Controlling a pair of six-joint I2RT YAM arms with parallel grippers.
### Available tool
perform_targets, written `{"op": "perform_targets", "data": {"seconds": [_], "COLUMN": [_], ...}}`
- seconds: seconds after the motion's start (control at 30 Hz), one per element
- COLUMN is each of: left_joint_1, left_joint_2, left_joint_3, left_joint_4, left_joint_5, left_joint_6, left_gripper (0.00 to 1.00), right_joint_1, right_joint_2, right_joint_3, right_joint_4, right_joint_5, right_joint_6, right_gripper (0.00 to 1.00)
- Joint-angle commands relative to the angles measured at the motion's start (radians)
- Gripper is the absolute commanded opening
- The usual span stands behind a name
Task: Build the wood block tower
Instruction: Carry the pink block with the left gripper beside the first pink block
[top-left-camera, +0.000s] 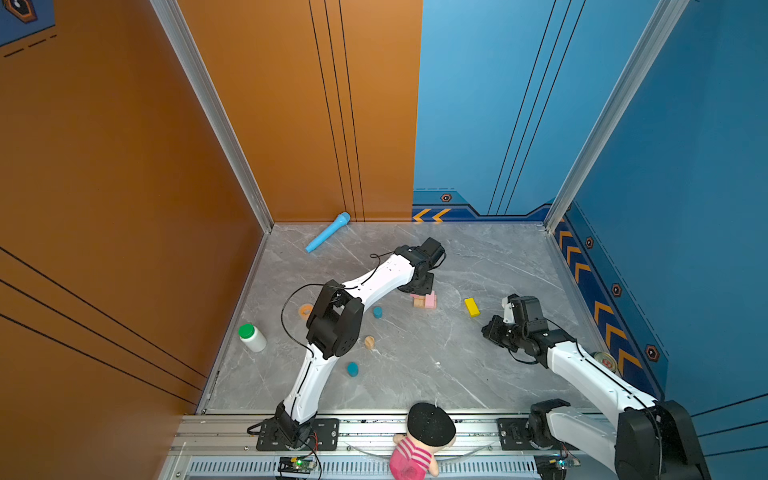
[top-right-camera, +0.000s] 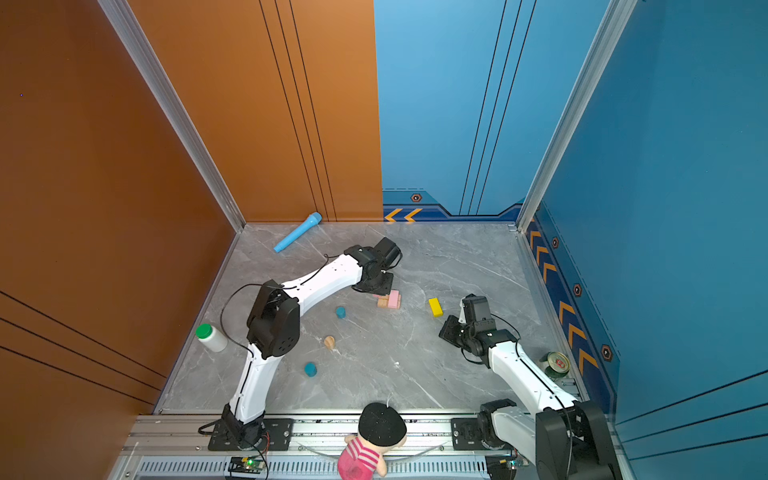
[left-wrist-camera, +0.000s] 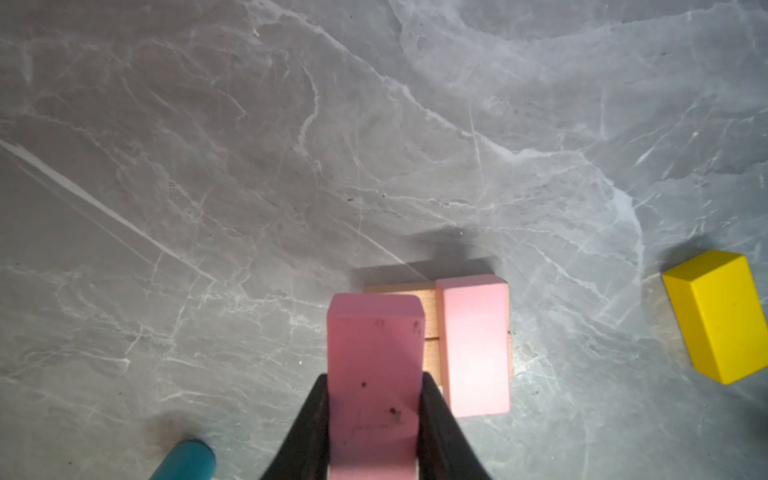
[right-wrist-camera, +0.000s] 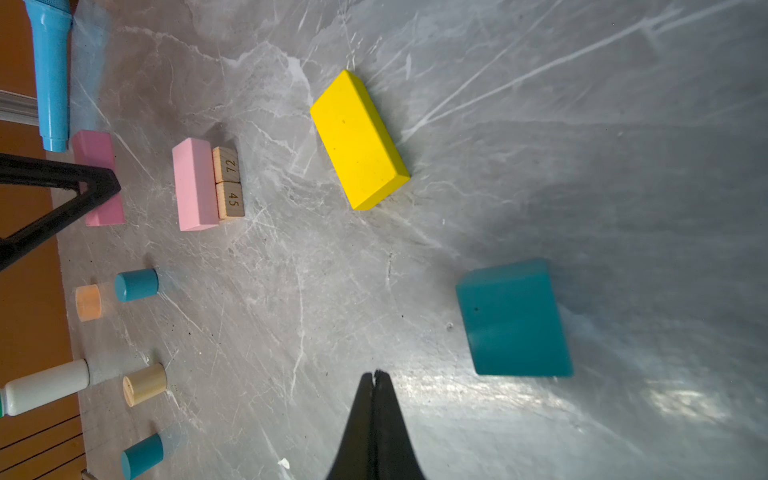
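Marble tabletop (left-wrist-camera: 208, 166): left gripper (left-wrist-camera: 375, 377) clamps pink bar (left-wrist-camera: 374, 332) beside tower (left-wrist-camera: 476, 345).

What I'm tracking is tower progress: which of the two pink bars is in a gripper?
The pink bar clamped in the left gripper; the other pink bar rests untouched on the tan blocks.

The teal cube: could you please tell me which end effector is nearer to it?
Right. The right end effector, shut, is close beside the teal cube; the left end effector is far off, past the yellow bar, holding a pink bar.
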Motion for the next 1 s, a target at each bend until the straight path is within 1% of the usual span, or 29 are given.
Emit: {"op": "perform_targets", "data": {"seconds": [0.0, 0.53, 0.97], "left_joint_1": [-0.004, -0.022, -0.021], "left_joint_2": [0.023, 0.054, 0.067], "left_joint_3": [0.027, 0.018, 0.017], "left_joint_4": [-0.031, -0.029, -0.03], "left_joint_5": [0.034, 0.042, 0.042], "left_joint_6": [0.003, -0.044, -0.06], "left_gripper": [0.0, 0.0, 0.1], "right_joint_1": [0.01, 0.016, 0.016], "right_joint_2": [0.016, 0.03, 0.029], "right_joint_3": [0.024, 0.015, 0.013], "right_joint_4": [0.018, 0.033, 0.035], "right_joint_5": [0.021, 0.017, 0.014], "right_joint_6": [-0.021, -0.022, -0.024], "right_gripper": [0.0, 0.0, 0.01]}}
